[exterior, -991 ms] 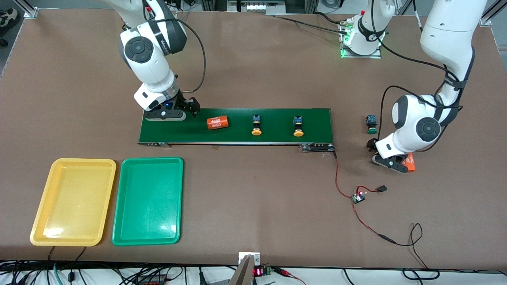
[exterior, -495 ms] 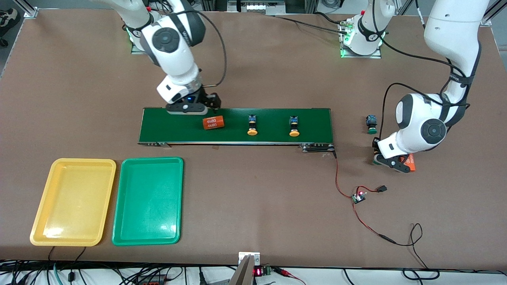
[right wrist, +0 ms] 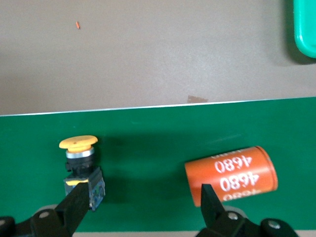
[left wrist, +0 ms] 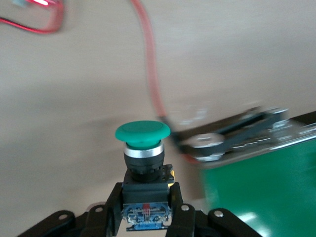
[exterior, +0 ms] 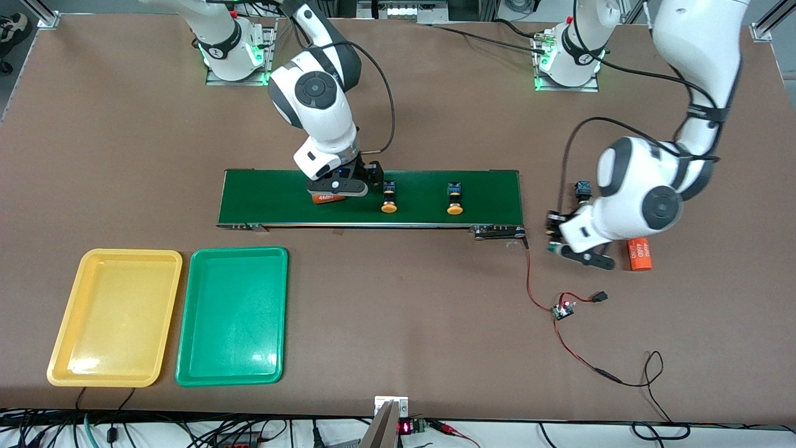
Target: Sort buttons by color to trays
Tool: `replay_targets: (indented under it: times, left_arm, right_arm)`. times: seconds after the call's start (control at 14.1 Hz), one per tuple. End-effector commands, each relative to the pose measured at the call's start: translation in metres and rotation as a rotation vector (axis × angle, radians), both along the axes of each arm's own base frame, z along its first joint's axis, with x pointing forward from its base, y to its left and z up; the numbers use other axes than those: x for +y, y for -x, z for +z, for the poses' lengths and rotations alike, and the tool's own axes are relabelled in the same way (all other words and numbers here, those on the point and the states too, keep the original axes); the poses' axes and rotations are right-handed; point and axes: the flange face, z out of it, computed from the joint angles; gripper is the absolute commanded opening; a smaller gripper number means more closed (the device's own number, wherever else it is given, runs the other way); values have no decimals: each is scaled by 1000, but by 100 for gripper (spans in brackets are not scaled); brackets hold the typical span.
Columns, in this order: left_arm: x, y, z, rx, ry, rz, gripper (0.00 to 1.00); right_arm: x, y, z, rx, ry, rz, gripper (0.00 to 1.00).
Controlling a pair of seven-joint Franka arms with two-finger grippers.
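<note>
Green-capped button (left wrist: pixel 142 163) gripped in left pincer (exterior: pixel 563 239); right pincer (exterior: pixel 341 186) wide over belt (exterior: pixel 491 193).

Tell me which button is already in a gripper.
The green-capped button, gripped by the left gripper. The two yellow ones sit free on the belt.

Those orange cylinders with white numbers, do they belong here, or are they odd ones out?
They look like strays. One orange cylinder lies on its side on the long dark-green belt, under the open right tool, beside the yellow-capped buttons. Another lies on the bare table near the left tool.
</note>
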Motion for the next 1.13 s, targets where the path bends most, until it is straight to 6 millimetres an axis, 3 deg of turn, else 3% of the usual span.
replay_targets:
  times: [0.0, 0.28, 0.42, 0.57, 0.64, 0.71, 0.78, 0.99, 1.06]
  left_arm:
    - [-54, 21, 15, 48, -20, 169, 18]
    - [-108, 63, 15, 110, -63, 278, 18]
    - [-110, 80, 4, 131, -81, 270, 18]
    - [-111, 82, 0, 118, -77, 271, 21]
    - [-113, 84, -2, 110, -73, 271, 40]
    - [-116, 85, -2, 109, -73, 268, 94]
    - [-112, 82, 2, 100, -70, 259, 100]
    - [-109, 67, 29, 57, -56, 275, 100]
    - [-105, 61, 41, 47, -57, 278, 100]
  right_arm:
    - [4, -4, 7, -11, -9, -21, 100]
    - [7, -2, 1, -11, -2, -36, 100]
    - [15, 2, -3, -10, 3, -17, 100]
    - [25, 10, -11, -4, 12, -11, 100]
    - [32, 16, -18, 3, 15, -24, 100]
    - [34, 17, -21, -1, 21, -27, 100]
    - [35, 17, -27, -3, 33, -18, 100]
    - [37, 17, -45, -3, 36, -8, 100]
    - [37, 17, -54, -5, 40, 1, 93]
